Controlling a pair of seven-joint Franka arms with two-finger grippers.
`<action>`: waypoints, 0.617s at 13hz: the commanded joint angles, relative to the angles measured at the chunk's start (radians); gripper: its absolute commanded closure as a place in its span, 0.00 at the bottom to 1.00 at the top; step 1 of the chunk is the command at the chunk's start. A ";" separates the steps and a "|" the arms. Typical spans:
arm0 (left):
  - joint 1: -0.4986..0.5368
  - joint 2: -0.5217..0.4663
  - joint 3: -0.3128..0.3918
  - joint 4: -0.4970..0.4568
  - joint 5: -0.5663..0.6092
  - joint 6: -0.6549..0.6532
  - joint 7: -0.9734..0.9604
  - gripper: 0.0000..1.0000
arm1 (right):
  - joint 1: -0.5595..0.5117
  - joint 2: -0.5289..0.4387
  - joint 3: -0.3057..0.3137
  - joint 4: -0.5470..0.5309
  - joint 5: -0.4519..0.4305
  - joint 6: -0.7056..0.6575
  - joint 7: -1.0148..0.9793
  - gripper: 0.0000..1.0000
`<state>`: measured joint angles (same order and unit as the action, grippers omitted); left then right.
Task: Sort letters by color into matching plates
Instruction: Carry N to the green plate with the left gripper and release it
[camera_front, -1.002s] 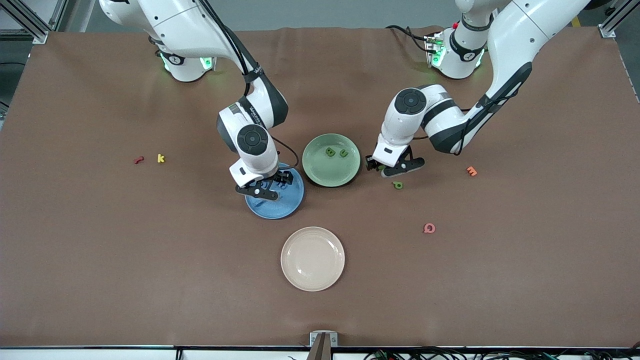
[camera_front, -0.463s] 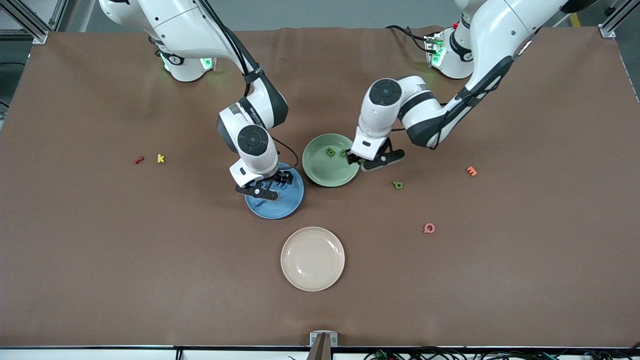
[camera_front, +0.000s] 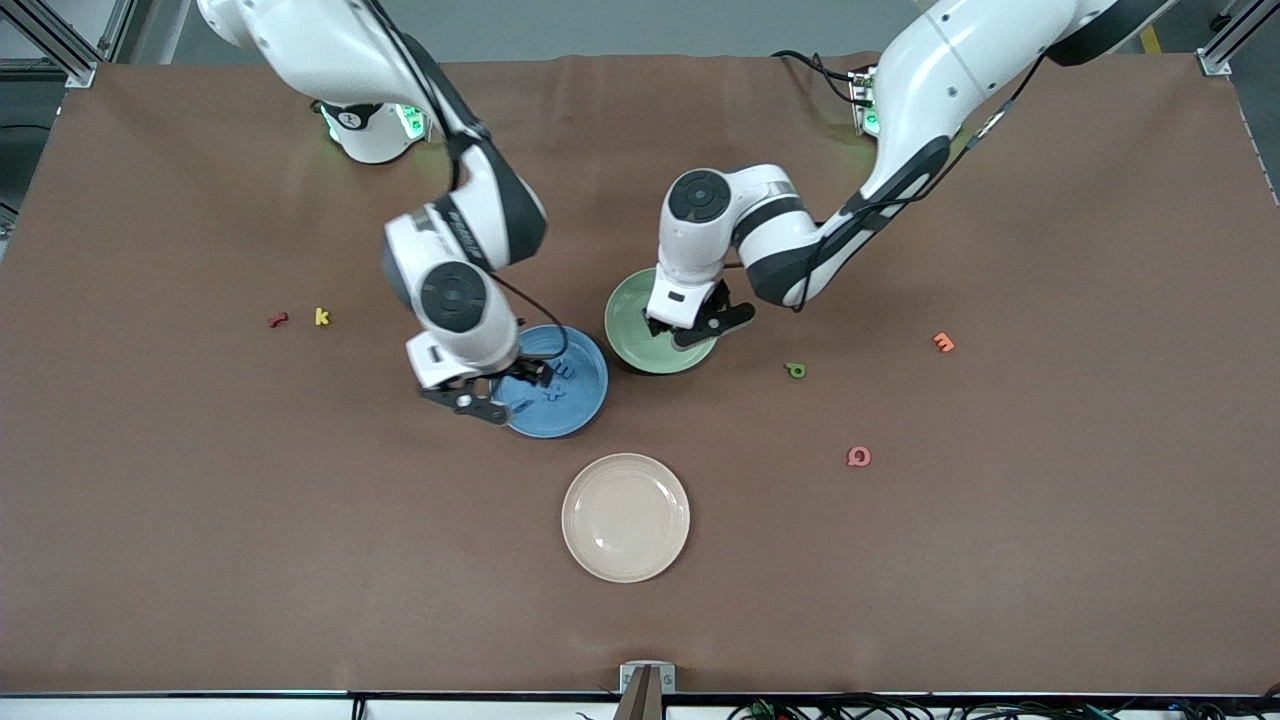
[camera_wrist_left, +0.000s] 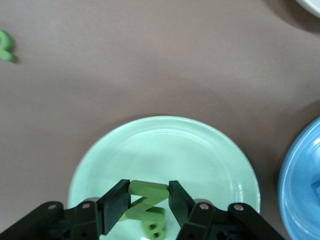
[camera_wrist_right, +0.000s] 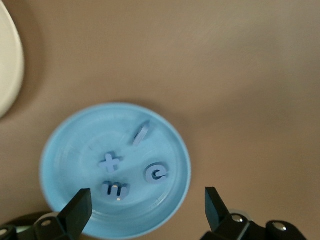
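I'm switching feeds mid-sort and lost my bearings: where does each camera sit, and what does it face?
Front view: high across the table, facing both arms and the cream plate.
Left wrist view: on the left arm, above the green plate; left gripper clamps a green letter.
Right wrist view: over the blue plate; right gripper open.
All views show the blue plate.

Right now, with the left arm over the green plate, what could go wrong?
1. The left gripper holds a green letter above another green letter in the green plate; released there, it may bounce out.
2. The open right gripper hangs over the blue plate's rim and could nudge it.
3. One green letter remains on the table.
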<state>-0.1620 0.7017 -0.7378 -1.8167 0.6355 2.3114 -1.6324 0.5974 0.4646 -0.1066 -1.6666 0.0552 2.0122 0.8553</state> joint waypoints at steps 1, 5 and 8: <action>-0.111 0.055 0.070 0.109 -0.032 -0.032 -0.023 0.76 | 0.033 0.014 0.018 -0.015 -0.025 0.022 0.103 0.00; -0.200 0.071 0.156 0.146 -0.053 -0.032 -0.023 0.75 | 0.045 0.031 0.018 -0.015 -0.028 0.036 0.111 0.00; -0.200 0.076 0.156 0.146 -0.049 -0.030 -0.023 0.74 | 0.003 0.011 0.013 -0.001 -0.034 -0.028 0.018 0.00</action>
<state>-0.3508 0.7662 -0.5882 -1.6979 0.5973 2.3031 -1.6515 0.6396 0.5044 -0.0978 -1.6785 0.0325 2.0388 0.9334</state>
